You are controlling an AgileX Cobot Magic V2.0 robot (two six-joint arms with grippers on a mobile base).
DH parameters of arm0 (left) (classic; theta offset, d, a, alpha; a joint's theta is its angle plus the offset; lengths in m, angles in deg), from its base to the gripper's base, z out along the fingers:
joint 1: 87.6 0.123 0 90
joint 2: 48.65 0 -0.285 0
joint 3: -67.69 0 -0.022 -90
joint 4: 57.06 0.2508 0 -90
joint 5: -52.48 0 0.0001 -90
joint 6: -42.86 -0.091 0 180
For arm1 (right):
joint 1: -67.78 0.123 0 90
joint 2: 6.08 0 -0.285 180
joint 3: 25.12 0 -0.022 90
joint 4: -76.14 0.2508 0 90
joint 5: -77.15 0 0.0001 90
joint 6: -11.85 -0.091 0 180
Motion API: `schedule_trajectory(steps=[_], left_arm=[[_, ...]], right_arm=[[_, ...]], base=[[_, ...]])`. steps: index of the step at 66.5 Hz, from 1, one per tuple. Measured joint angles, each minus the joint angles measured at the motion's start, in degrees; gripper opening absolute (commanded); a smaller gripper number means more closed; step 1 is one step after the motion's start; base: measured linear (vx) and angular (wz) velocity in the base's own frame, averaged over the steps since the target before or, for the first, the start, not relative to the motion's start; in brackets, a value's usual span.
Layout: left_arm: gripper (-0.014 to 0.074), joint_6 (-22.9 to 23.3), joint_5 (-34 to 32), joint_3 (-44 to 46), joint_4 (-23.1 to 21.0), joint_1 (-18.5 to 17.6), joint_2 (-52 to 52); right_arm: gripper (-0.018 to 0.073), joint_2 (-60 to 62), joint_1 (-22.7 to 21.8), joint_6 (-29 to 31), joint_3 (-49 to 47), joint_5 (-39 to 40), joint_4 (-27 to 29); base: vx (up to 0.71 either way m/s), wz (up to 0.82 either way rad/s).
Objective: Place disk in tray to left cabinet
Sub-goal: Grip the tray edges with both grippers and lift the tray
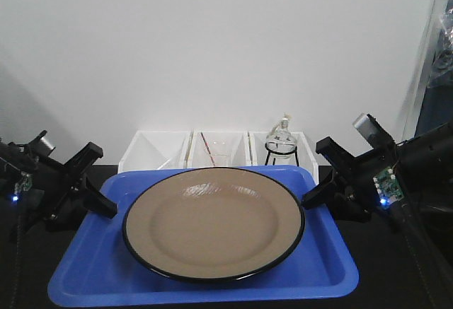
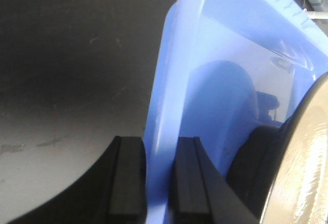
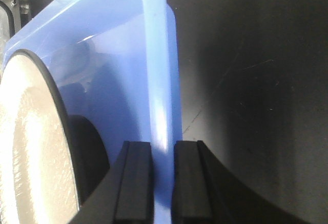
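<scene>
Wrist views show left gripper [image 2: 156, 183] and right gripper [image 3: 163, 183] pinching rims of bright blue plastic tray [image 1: 92, 266]; front adds glossy tan disk [image 1: 212, 224], white bins [image 1: 156, 150] behind.

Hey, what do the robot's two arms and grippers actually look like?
Both are matte black. The left gripper and right gripper each end in two flat rectangular pads and look angular and wedge-shaped from the front. Behind each sits a small green circuit board with a blue light, plus a silver-grey camera block on top. A dark cable trails below the right one.
</scene>
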State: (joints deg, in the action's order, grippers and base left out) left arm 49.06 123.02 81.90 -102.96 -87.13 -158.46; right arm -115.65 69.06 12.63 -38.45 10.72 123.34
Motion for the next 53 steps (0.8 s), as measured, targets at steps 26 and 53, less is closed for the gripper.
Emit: schedule_trajectory(steps=[26,53], left_arm=[[0.0000,0.00,0.00,0.00,0.00,0.00,0.00],[0.0000,0.00,0.00,0.00,0.00,0.00,0.00]], right_arm=[[-0.0006,0.00,0.00,0.00,0.00,-0.10,-0.06],[-0.0006,0.00,0.00,0.00,0.00,-0.10,-0.12]], base=[[0.00,0.00],[-0.04,0.01]])
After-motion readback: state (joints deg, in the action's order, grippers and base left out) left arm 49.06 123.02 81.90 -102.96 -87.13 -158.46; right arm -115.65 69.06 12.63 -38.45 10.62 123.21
